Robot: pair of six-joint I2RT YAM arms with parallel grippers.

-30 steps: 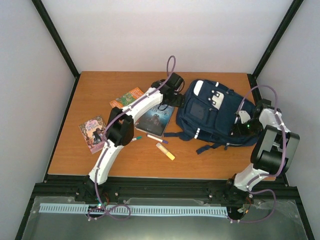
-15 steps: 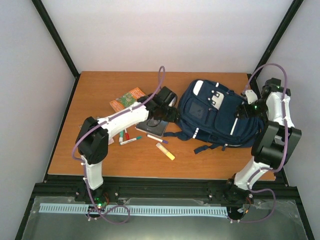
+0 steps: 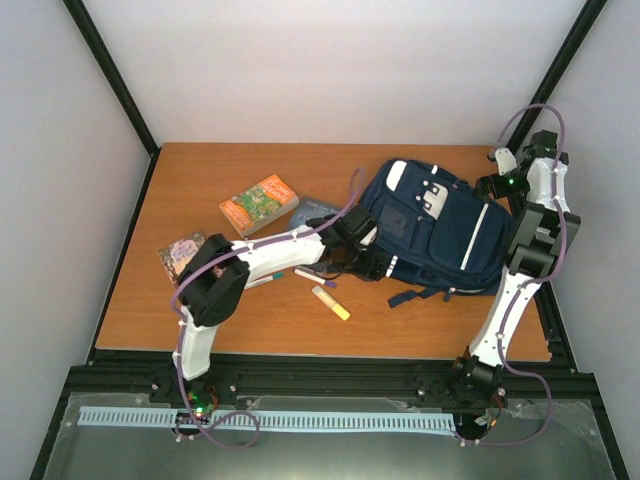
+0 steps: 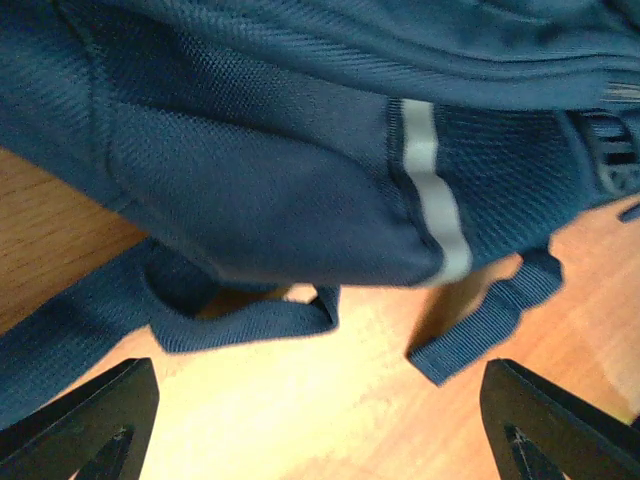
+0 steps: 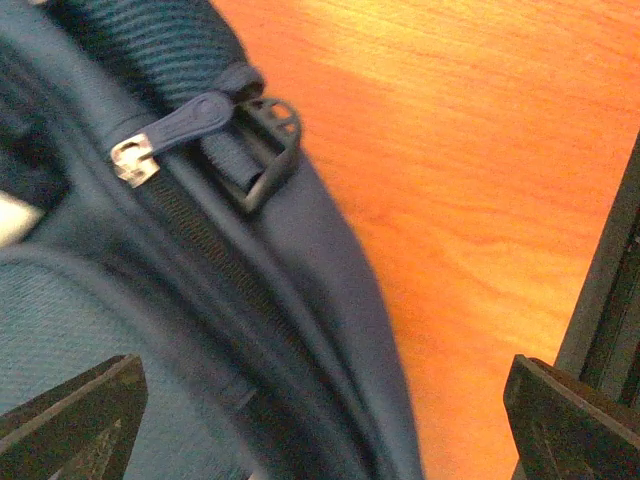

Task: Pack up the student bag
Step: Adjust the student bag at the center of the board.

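The student bag (image 3: 440, 235) lies on the worktop's (image 3: 200, 180) right half. Left hand (image 3: 368, 258) spread wide, empty, at its near-left edge. Right hand (image 3: 492, 188) spread wide, empty, above its far-right corner.

I can read no word, number or brand anywhere; the orange book (image 3: 259, 203) and the pink-covered book (image 3: 180, 255) have printed covers, but their lettering is too small for me to make out; the white patches (image 3: 432, 198) on the student bag (image 3: 445, 245) show dark marks, none legible; close up, my wrist views give no lettering on its fabric or zip pull (image 5: 185, 125)
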